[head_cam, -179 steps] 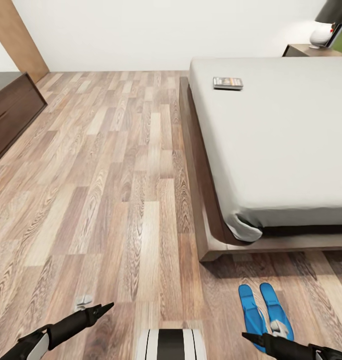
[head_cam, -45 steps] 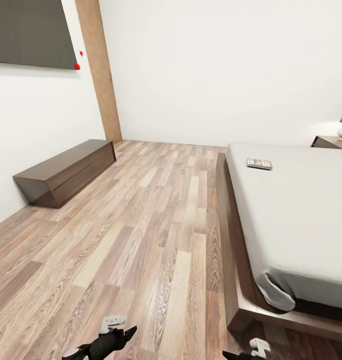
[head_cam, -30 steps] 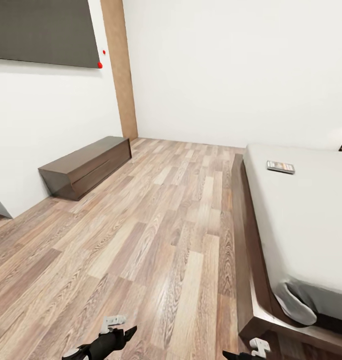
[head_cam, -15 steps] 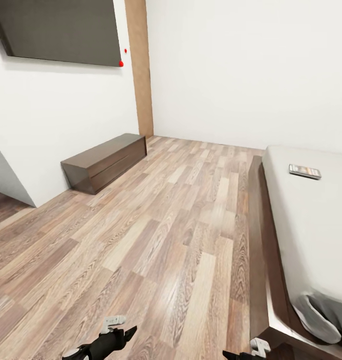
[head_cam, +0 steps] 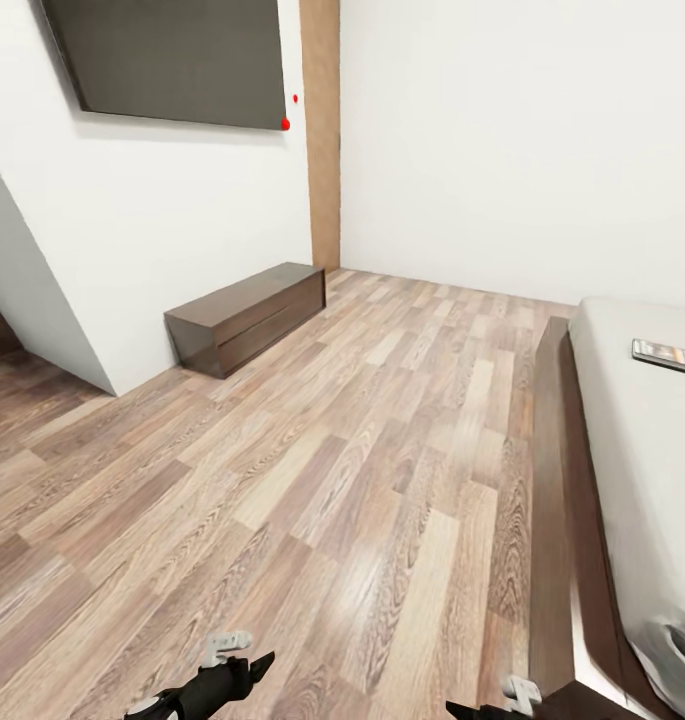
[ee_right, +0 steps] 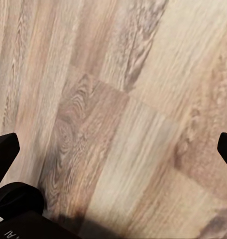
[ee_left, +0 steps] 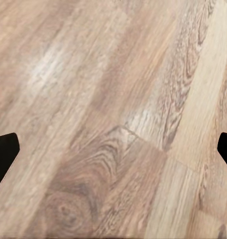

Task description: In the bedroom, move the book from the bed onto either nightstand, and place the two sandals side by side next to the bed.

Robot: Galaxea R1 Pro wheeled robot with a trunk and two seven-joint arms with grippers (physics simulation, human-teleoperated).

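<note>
Grey-brown wood-grain plank floor [head_cam: 362, 470], white walls [head_cam: 512, 140], dark brown low cabinet [head_cam: 247, 315] left of centre, pale grey bed [head_cam: 652, 440], dark-covered book [head_cam: 667, 354].

— Where are the arms right now?

— Both low, at the near edge of the head view. The left gripper [head_cam: 244, 662] pokes forward on a dark forearm, pointing right and slightly up, a pale bracket sitting on top of it.

— Open or closed?

— Open wide: in the left wrist view its dark fingertips [ee_left: 4, 154] sit at opposite edges, nothing between them.

— And the other one?

— The right gripper [head_cam: 482, 708] barely peeks in, near right. Its fingertips [ee_right: 5, 152] are spread just as wide, empty too.
</note>
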